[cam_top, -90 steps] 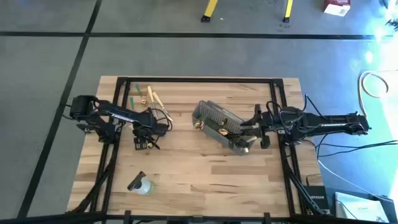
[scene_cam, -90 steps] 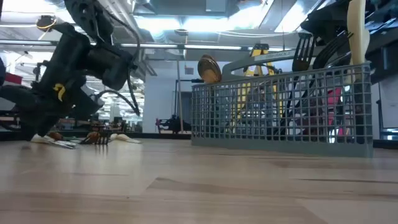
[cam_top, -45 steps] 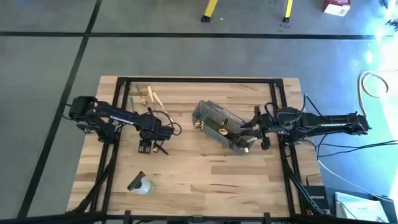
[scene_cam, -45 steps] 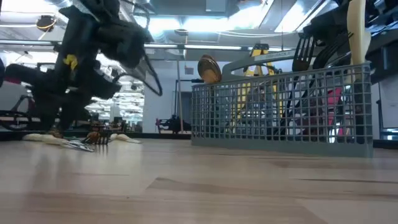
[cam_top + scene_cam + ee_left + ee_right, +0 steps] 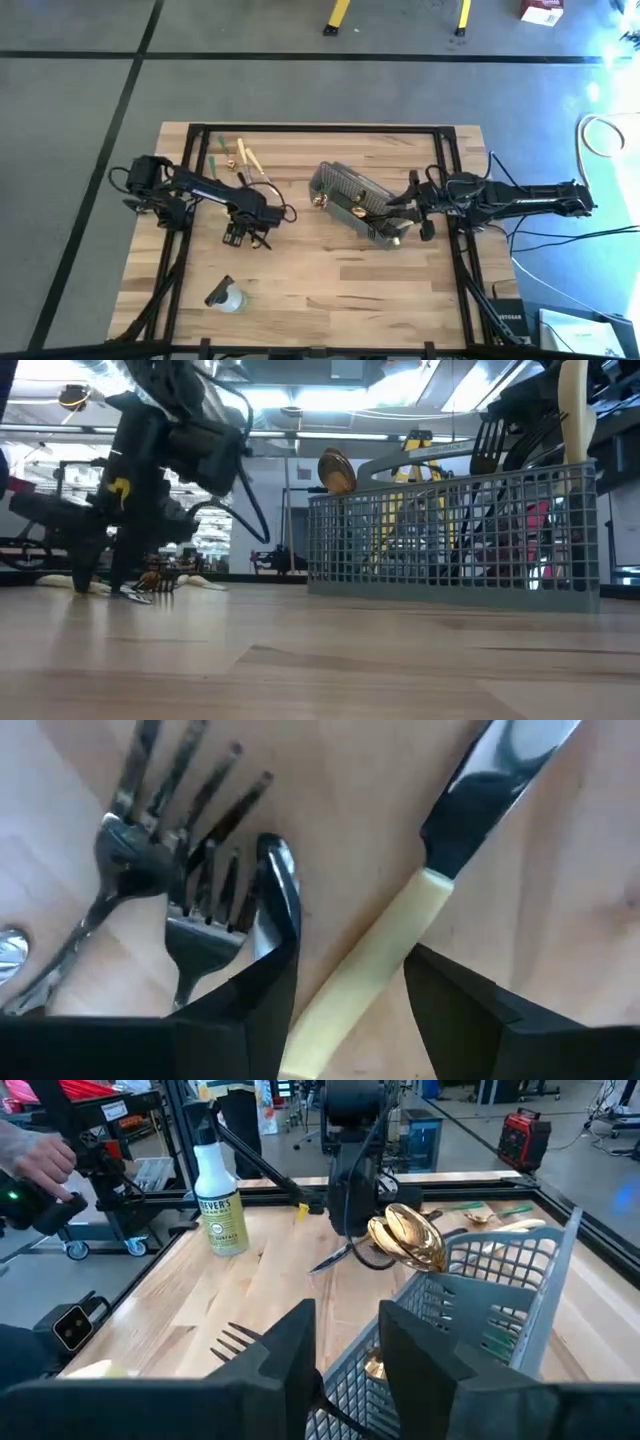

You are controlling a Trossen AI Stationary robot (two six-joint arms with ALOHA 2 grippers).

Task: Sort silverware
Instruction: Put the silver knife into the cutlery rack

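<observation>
Partly sorted, by the look of it. At the left rear of the table (image 5: 300, 270), still loose: a few green and tan utensils (image 5: 232, 154), untouched. Just forward of those, the left gripper (image 5: 345, 995) down low over a small pile, fingers apart and straddling the cream handle of a knife (image 5: 375, 955), not yet closed on it; two dark forks (image 5: 185, 870) lying just beside one finger. Near the front edge, a clear spray bottle (image 5: 226, 297) standing upright, no part of the job. Toward the middle, the grey mesh basket (image 5: 352, 203) already holding several pieces, among them a gold spoon (image 5: 405, 1238) and a tan handle standing upright. At the basket's right end, the right gripper (image 5: 345, 1345), fingers apart and empty. Remaining, judging from this: the knife, the forks, the rear cluster.
</observation>
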